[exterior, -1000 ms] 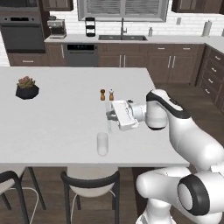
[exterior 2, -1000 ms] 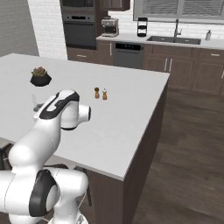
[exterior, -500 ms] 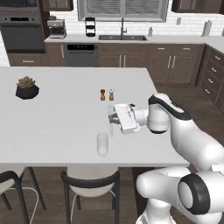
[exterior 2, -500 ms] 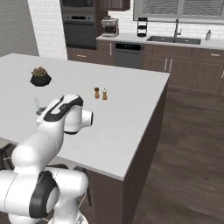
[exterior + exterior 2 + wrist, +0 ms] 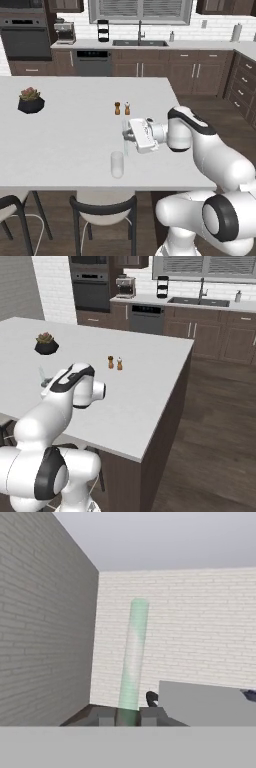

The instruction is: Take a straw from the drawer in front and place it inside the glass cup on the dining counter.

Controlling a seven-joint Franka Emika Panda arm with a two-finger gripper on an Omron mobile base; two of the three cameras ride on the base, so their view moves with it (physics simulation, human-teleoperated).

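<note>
- The tool [image 5: 127,134] is clenched on the straw [image 5: 133,662], which stands up between its two dark tips in the hand view as a pale, greenish-white stick.
- From the left base view the tool points sideways to the left, above the desk [image 5: 70,135], with the straw [image 5: 125,136] showing as a thin pale upright line at its front.
- In the right base view the straw [image 5: 41,374] pokes up just left of the arm's elbow.
- The cup [image 5: 117,164] stands upright on the desk near the front edge, below and a little left of the tool, apart from it; nothing is inside it that I can see.
- The straw hangs above the desk beside the cup, not in it.
- The desk is a broad white top [image 5: 125,391]; past the tool stand two small shakers [image 5: 122,108] side by side, one brown, one paler.
- Far off on the left of the desk sits a dark pot with a reddish plant [image 5: 31,100].
- Two chairs [image 5: 102,210] are tucked in at the near edge.
- Beyond the desk runs a wall of dark brown cabinets [image 5: 195,77] under a pale worktop, with a sink and tap [image 5: 140,40], a dishwasher [image 5: 92,62], an oven [image 5: 25,40] and a coffee machine [image 5: 65,32].
- The floor [image 5: 215,431] is dark wood; the hand view looks at white brick walls [image 5: 190,632].
</note>
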